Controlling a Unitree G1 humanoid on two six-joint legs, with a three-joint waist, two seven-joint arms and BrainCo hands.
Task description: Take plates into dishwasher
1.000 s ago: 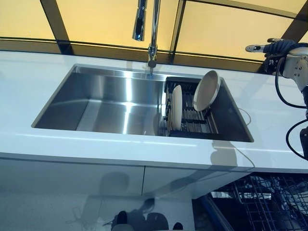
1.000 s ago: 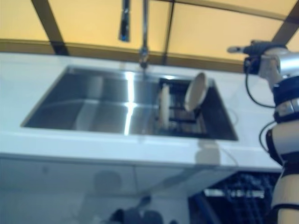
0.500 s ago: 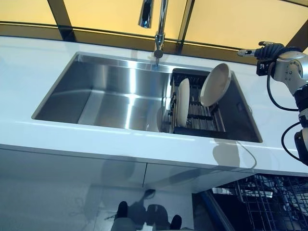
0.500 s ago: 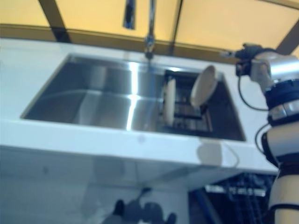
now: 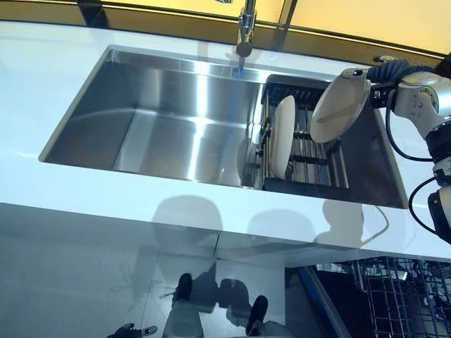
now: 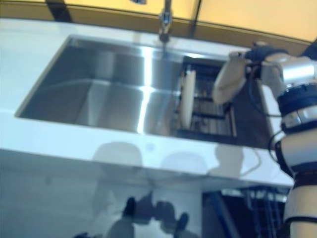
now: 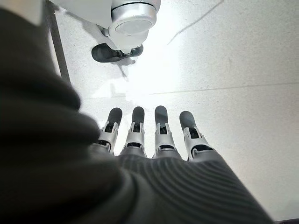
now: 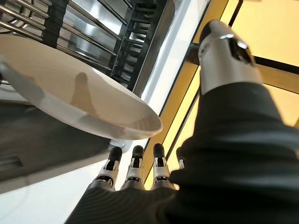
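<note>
Two cream plates stand in a black dish rack (image 5: pixel 310 158) in the right part of the sink. One plate (image 5: pixel 283 137) stands upright on edge at the rack's left. The other plate (image 5: pixel 340 110) leans tilted at the rack's right back. My right hand (image 5: pixel 386 70) is at this tilted plate's upper rim. In the right wrist view the plate (image 8: pixel 79 100) is very close, with the straight fingers (image 8: pixel 134 161) just past its rim and the thumb (image 8: pixel 224 46) spread apart. The hand is open. My left hand (image 7: pixel 159 135) hangs open over the floor, just in view at the bottom edge of the eye views.
The steel sink (image 5: pixel 141 134) is set in a white counter (image 5: pixel 106 204), with a faucet (image 5: pixel 246 28) at the back. The open dishwasher's wire rack (image 5: pixel 394 303) shows below the counter at the lower right.
The camera has tilted down, so the sink sits higher in view. My right hand has moved in from beside the counter to the tilted plate's upper rim.
</note>
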